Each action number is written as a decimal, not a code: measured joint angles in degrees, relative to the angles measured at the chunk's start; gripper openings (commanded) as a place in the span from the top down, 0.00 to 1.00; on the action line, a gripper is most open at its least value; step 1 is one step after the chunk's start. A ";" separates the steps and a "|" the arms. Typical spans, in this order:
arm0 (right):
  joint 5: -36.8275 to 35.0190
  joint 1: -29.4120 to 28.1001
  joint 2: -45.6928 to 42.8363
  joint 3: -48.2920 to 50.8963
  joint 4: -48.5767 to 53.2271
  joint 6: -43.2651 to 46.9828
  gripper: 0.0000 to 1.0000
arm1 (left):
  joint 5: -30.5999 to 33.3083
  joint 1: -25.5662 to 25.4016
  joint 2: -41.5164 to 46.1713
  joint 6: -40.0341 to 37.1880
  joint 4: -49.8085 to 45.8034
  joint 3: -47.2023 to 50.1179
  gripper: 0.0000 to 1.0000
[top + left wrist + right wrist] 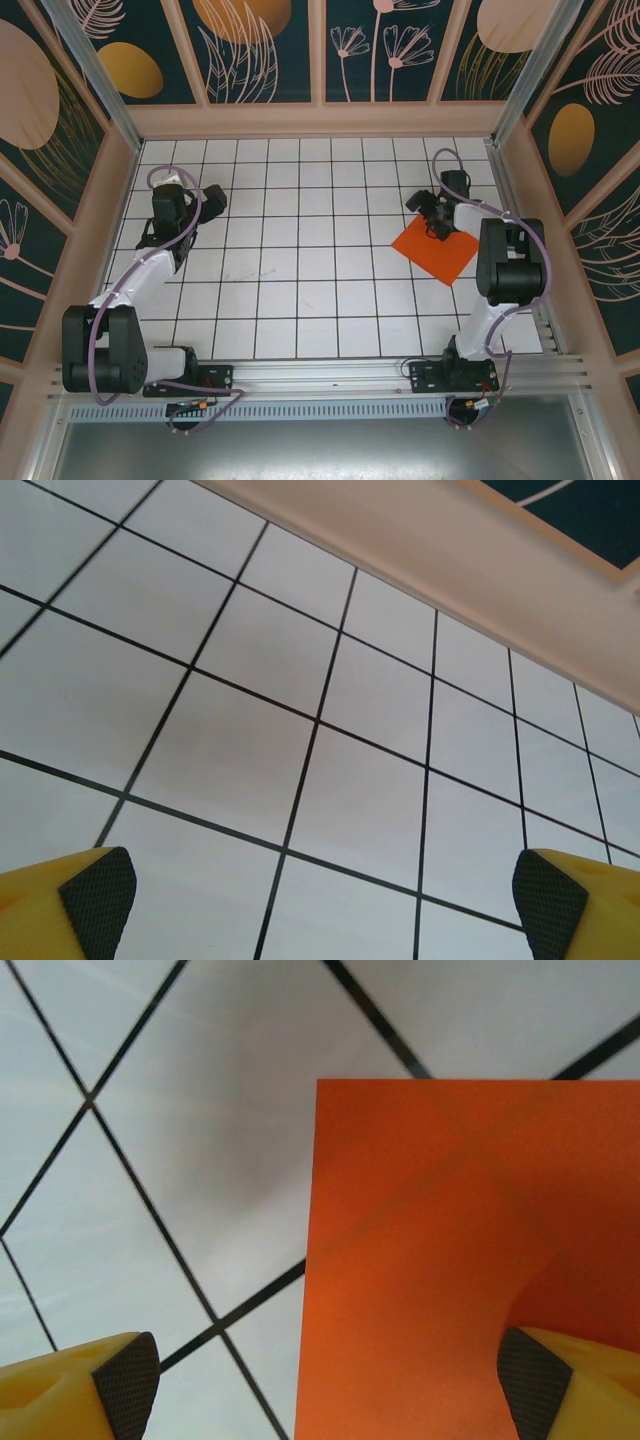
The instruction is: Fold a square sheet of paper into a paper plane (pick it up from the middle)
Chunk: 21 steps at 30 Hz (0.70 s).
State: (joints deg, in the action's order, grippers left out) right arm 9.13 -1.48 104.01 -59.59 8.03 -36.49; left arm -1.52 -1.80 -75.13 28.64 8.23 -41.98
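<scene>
The square sheet of paper (436, 250) is bright orange-red and lies flat on the white grid table at the right, turned like a diamond, with no folds visible. My right gripper (432, 212) hovers over the sheet's upper left edge. In the right wrist view the sheet (450, 1260) covers the right half. The right gripper (325, 1380) stands open astride the paper's straight edge, one finger over paper and the other over bare tiles. My left gripper (210, 197) is far off at the table's left, and it (325, 895) is wide open over bare tiles.
The table (300, 270) is a white grid of tiles, walled by a pinkish frame (320, 120) at the back and by side walls close to the right arm. An aluminium rail (330, 375) carries both arm bases at the near edge.
</scene>
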 measured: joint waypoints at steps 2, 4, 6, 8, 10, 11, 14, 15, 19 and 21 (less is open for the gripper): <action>-0.31 -1.36 0.46 -0.37 -0.09 0.09 0.10 | -1.11 0.00 -0.48 0.02 -0.02 0.00 0.01; -0.48 -3.34 0.87 -0.76 -0.13 0.09 0.10 | -2.36 0.00 -0.72 0.20 -0.04 0.00 0.02; -0.48 -5.88 1.31 -1.18 -0.44 0.02 0.11 | -3.56 0.00 -0.76 0.46 -0.04 0.00 0.02; -0.57 -9.62 1.90 -1.62 -0.81 -0.15 0.11 | -4.98 0.00 -0.81 0.92 -0.04 0.00 0.01; -0.63 -14.19 2.60 -2.47 -1.18 -0.48 0.11 | -6.19 0.00 -1.03 1.51 0.00 0.02 0.02; -0.66 -17.14 3.17 -3.17 -1.16 -0.55 0.13 | -6.82 0.00 -1.20 1.70 0.04 0.09 0.01; -0.70 -25.14 5.22 -6.05 -0.09 -0.44 0.14 | -8.24 0.00 -1.44 2.16 0.09 0.85 0.01; -0.68 -27.36 5.77 -6.91 0.20 -0.33 0.14 | -8.59 0.00 -1.44 2.34 0.11 1.11 0.01; -0.48 -34.64 6.36 -9.79 5.25 0.70 0.14 | -9.16 0.00 -1.44 2.73 0.09 1.60 0.01; -1.42 -35.91 6.36 -11.69 9.33 1.68 0.10 | -9.66 0.00 -1.44 2.78 0.13 1.60 0.02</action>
State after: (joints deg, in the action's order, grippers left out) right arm 7.70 -37.39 110.37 -71.29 17.37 -34.81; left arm -11.18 -1.80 -76.58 31.42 8.36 -40.38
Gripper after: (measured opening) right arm 0.865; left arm 0.985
